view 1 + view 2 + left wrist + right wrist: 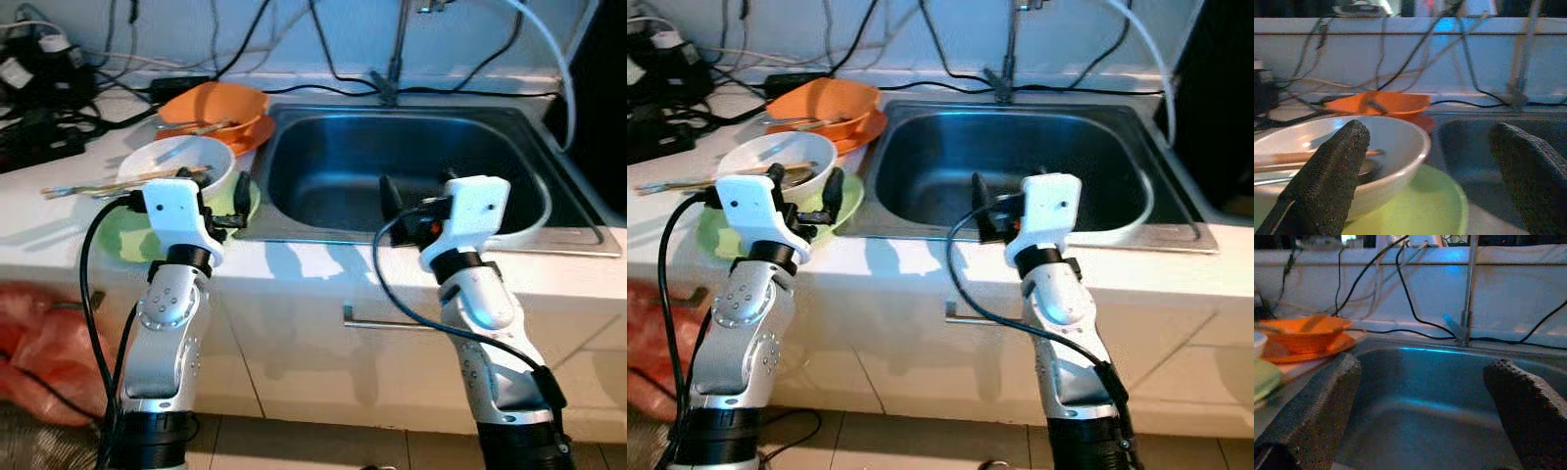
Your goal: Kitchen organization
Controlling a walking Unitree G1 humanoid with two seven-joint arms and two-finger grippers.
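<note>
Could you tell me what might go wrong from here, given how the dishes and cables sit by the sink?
The open left gripper faces the white bowl, where chopsticks lie loose across the rim; a nudge could send them off the counter. The bowl sits on a green plate near the counter's front edge, so a push might slide both. Cables behind could snag.

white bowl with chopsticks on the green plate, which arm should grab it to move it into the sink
Left. The left gripper is open right at the white ceramic bowl on the green plate, while the right gripper hangs open over the steel sink, away from the dishes.
</note>
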